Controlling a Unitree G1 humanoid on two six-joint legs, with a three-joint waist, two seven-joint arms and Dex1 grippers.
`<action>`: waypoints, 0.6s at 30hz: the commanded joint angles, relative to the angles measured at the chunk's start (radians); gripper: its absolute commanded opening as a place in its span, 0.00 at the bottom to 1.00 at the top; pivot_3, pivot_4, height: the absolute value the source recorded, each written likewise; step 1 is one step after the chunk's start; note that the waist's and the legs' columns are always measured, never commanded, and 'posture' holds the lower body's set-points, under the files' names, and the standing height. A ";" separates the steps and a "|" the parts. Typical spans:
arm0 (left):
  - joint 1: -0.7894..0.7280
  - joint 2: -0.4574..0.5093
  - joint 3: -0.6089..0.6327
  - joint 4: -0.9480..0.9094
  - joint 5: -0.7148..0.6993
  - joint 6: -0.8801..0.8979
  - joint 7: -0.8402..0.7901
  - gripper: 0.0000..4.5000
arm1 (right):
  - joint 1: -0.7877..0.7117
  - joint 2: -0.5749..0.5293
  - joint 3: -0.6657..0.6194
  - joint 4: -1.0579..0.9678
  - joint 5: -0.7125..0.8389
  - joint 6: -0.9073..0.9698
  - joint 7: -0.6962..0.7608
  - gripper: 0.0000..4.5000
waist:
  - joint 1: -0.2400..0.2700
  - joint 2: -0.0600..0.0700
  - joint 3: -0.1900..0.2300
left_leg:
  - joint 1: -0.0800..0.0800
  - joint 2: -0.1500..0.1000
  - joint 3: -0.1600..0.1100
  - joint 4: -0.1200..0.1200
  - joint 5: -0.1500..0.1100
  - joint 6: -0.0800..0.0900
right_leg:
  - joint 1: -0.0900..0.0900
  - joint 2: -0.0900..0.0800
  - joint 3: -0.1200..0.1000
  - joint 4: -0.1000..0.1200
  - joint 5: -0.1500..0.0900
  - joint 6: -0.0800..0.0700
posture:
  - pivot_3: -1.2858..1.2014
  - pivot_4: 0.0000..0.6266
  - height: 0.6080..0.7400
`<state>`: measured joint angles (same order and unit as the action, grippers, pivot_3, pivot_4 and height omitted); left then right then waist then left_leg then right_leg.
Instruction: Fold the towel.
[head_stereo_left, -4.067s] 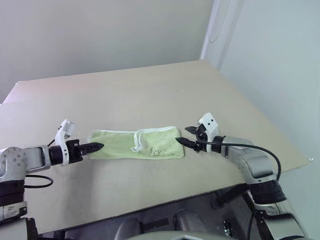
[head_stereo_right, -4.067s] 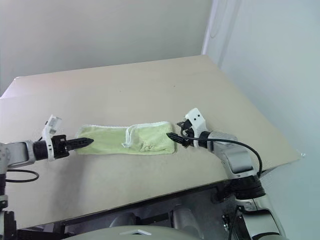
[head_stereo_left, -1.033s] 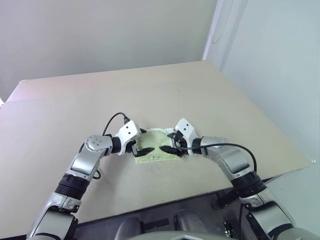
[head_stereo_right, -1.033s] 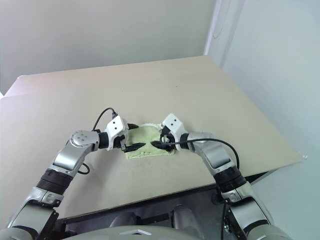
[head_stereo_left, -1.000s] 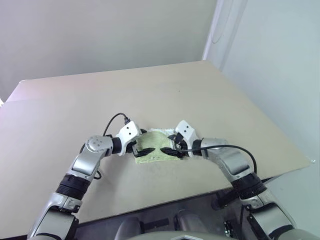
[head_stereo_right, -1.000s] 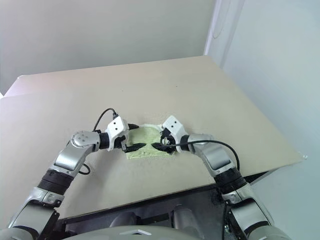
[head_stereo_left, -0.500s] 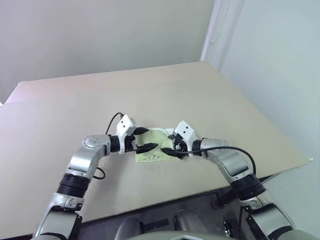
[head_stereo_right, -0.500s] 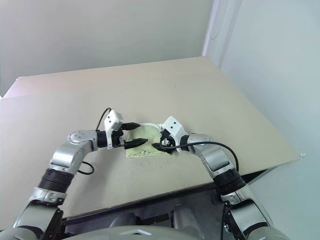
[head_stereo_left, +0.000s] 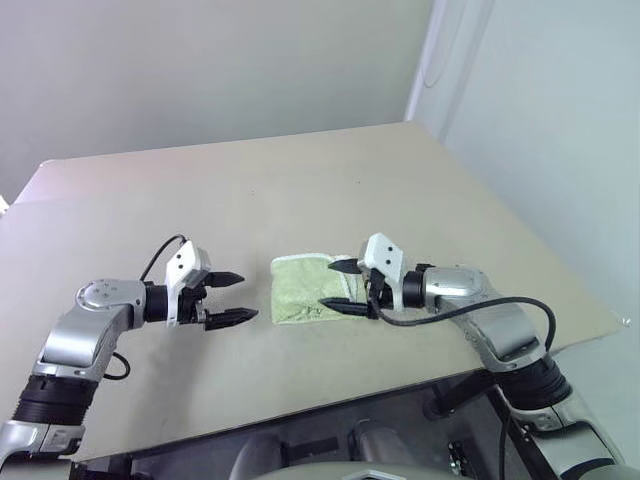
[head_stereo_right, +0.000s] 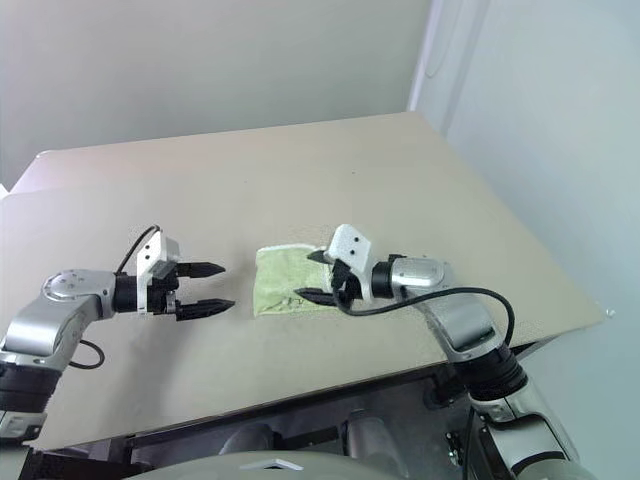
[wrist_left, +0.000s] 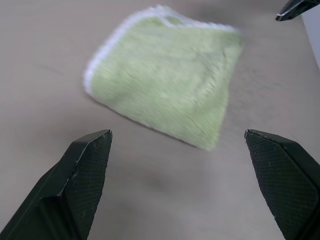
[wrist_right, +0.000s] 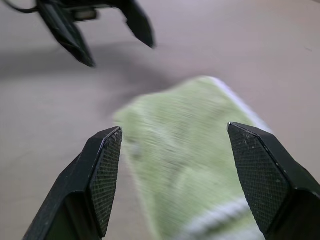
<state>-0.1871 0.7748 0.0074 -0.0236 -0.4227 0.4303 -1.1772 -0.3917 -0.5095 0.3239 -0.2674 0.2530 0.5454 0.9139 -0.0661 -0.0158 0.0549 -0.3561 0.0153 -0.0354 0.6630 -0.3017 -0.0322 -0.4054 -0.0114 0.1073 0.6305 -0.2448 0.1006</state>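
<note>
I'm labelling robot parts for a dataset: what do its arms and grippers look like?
Both arms are silver-grey metal with black joint bands and a thin black cable each. The left gripper and right gripper each have a white block and two pointed black fingers with cross-hatched pads.

No text, label or number can be read anywhere.

We see a beige worktop (head_stereo_left: 330, 170) with a smooth matte surface, its far edge meeting a plain pale grey-green wall (head_stereo_left: 200, 70). At right, a white vertical corner trim (head_stereo_left: 425, 60) separates this wall from a lighter wall (head_stereo_left: 550, 120). Light falls evenly and softly.
</note>
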 joint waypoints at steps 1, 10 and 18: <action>0.040 0.017 0.045 -0.085 -0.008 -0.020 0.019 0.99 | -0.004 -0.037 0.061 -0.005 -0.083 -0.090 0.020 0.79 | -0.003 0.000 0.000 | 0.000 0.000 0.001 0.000 0.000 0.000 | 0.000 0.000 0.000 0.000 0.000 0.000 | 0.52 0.00 1.00; 0.103 0.024 0.080 -0.122 -0.014 -0.030 0.041 0.99 | -0.029 -0.030 0.178 0.142 -0.275 -0.258 0.001 0.79 | -0.004 0.000 0.000 | 0.001 0.001 0.001 0.000 0.000 0.000 | -0.001 0.000 0.000 0.000 0.000 0.000 | 0.52 0.00 1.00; 0.084 0.014 0.073 -0.080 0.004 -0.065 0.050 0.99 | -0.067 0.020 0.197 0.258 -0.373 -0.335 -0.031 0.79 | -0.004 0.000 0.000 | 0.001 0.001 0.001 0.000 0.000 0.000 | -0.001 0.000 0.000 0.001 0.000 0.000 | 0.52 0.00 1.00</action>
<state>-0.0836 0.7848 0.0602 -0.0991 -0.4222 0.3853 -1.1294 -0.4369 -0.4989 0.5301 -0.0088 -0.1061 0.2337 0.8907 -0.0701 -0.0158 0.0551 -0.3555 0.0159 -0.0341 0.6628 -0.3017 -0.0322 -0.4063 -0.0112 0.1078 0.6310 -0.2446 0.1003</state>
